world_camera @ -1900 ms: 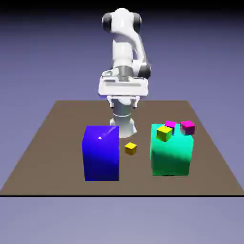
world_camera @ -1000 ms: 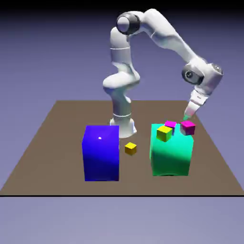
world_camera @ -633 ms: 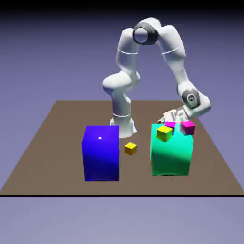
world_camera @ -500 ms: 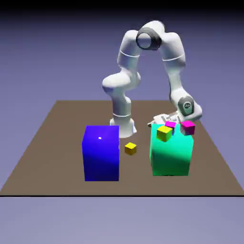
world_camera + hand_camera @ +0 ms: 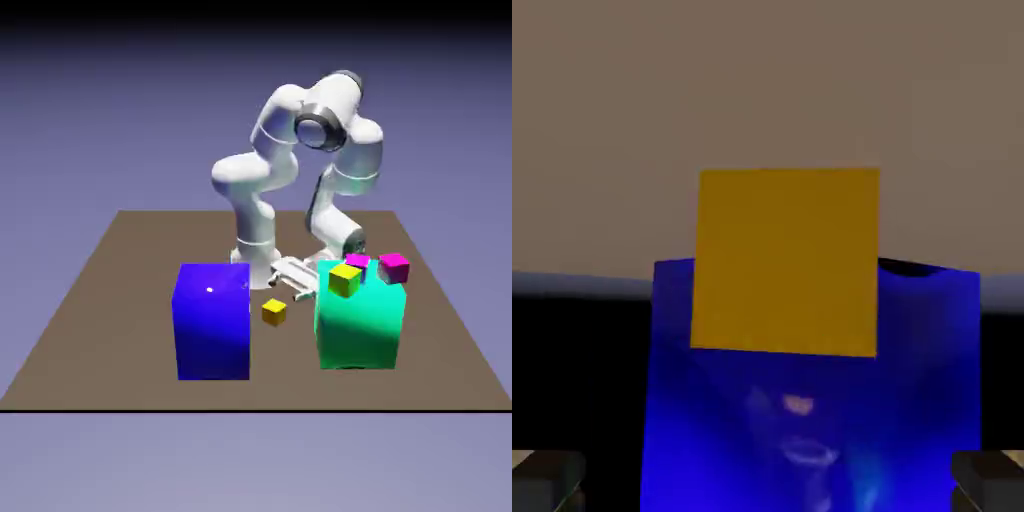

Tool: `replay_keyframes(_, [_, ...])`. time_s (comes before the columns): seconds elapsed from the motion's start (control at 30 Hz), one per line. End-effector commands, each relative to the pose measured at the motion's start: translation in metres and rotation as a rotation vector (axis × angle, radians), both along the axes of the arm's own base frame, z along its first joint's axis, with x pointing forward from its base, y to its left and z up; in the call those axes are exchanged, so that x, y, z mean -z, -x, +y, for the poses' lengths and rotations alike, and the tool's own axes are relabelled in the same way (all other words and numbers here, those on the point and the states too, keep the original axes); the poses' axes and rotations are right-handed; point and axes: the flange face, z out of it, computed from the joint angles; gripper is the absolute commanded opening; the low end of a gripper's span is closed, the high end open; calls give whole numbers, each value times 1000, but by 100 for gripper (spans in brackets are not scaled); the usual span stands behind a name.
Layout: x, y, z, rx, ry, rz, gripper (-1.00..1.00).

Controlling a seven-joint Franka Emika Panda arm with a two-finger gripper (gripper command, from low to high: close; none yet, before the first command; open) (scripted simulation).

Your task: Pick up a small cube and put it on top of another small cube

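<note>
The table (image 5: 130, 300) is spreading brown beneath everything, its near edge running straight across the exterior view. The arm (image 5: 333, 105) is standing near the table's middle, arching over toward the exterior view's right and bending down behind the teal block, with its hand slanting back toward the middle.

The blue block (image 5: 212, 325) is standing upright on the exterior view's left, showing a small bright glint near its top. The teal block (image 5: 358, 330) is standing on the exterior view's right, well apart from the blue one, and is hiding part of the arm's lower end.

The claw (image 5: 768, 482) is hanging low behind the gap between the blocks. It is standing wide and holding nothing, its two dark tips showing far apart along the hand view's bottom edge.

The lime cube (image 5: 345, 280) is overlapping the teal block's upper left part in the exterior view. One magenta cube (image 5: 395, 268) is showing at that block's upper right corner, and another magenta cube (image 5: 357, 264) is showing between these two, partly covered. Whether the three are touching the block, I cannot tell.

The gold cube (image 5: 274, 312) is sitting on the table between the two blocks, apart from both and near the claw. In the hand view it is filling the middle as a flat square, with the blue block rising behind it.
</note>
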Motion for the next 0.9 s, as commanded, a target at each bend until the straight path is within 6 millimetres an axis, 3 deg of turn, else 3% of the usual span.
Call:
replay_keyframes(0.0, [2, 4, -2, -36, -21, 8, 0])
replay_keyframes(0.07, [4, 5, -1, -49, -56, 2, 0])
replay_keyframes(0.23, [32, -34, -32, -49, -56, 2, 0])
replay_keyframes(0.27, [32, -34, -32, -49, -56, 2, -100])
replay_keyframes(0.5, [-2, 6, 1, 0, -62, -12, -100])
replay_keyframes(0.87, [-74, -33, 39, 590, -87, -198, -100])
